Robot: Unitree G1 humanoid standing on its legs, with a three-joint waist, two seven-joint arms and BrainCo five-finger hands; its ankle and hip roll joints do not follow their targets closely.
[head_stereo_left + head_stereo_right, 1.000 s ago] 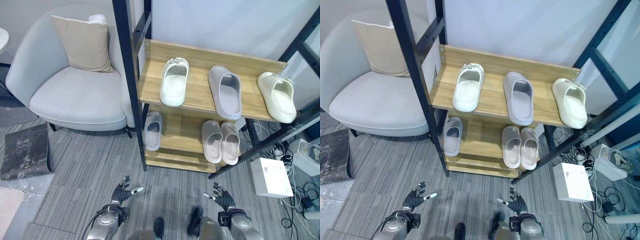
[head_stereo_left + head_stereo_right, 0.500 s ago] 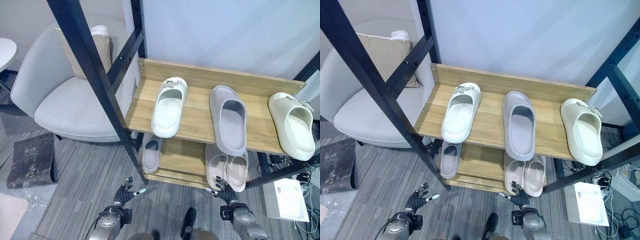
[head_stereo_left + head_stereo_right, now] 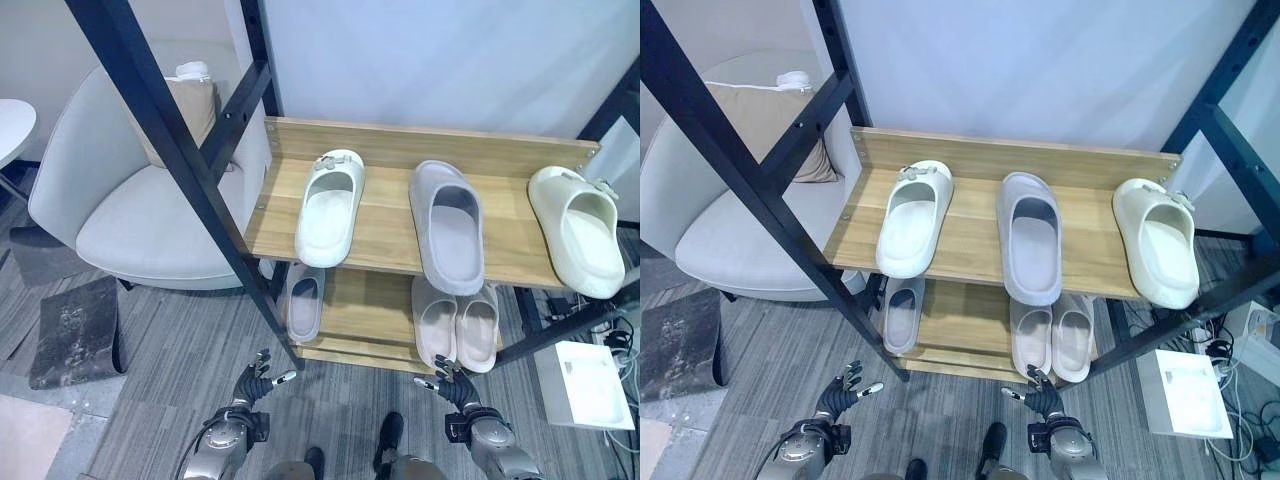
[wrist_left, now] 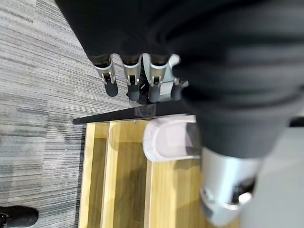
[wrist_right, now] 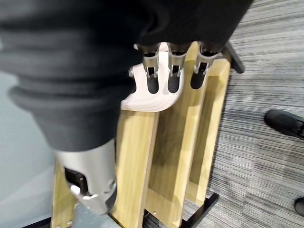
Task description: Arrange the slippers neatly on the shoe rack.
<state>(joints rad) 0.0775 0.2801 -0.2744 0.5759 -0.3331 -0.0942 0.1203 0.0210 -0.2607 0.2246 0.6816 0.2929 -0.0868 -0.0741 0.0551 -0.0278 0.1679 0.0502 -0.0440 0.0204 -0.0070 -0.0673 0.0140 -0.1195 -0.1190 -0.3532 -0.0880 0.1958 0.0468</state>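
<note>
The wooden shoe rack (image 3: 388, 218) has a black frame. On its top shelf lie a white slipper (image 3: 330, 205), a grey slipper (image 3: 447, 238) and a cream slipper (image 3: 578, 242), spaced apart with heels toward me. The lower shelf holds a single grey slipper (image 3: 304, 305) at the left and a pinkish pair (image 3: 457, 325) side by side at the right. My left hand (image 3: 248, 390) and right hand (image 3: 458, 388) hang low over the floor in front of the rack, both open and holding nothing. Past the left fingers (image 4: 130, 80) shows the lower grey slipper's heel (image 4: 171, 140).
A grey armchair (image 3: 130, 215) with a beige cushion (image 3: 195, 105) stands left of the rack. A dark mat (image 3: 75, 330) lies on the carpet at the left. A white box (image 3: 585, 380) and cables sit right of the rack. The rack's slanted black upright (image 3: 180, 160) crosses the left foreground.
The whole picture has shifted as the camera moved nearer the rack. The slippers lie as before, and both hands stay open and low.
</note>
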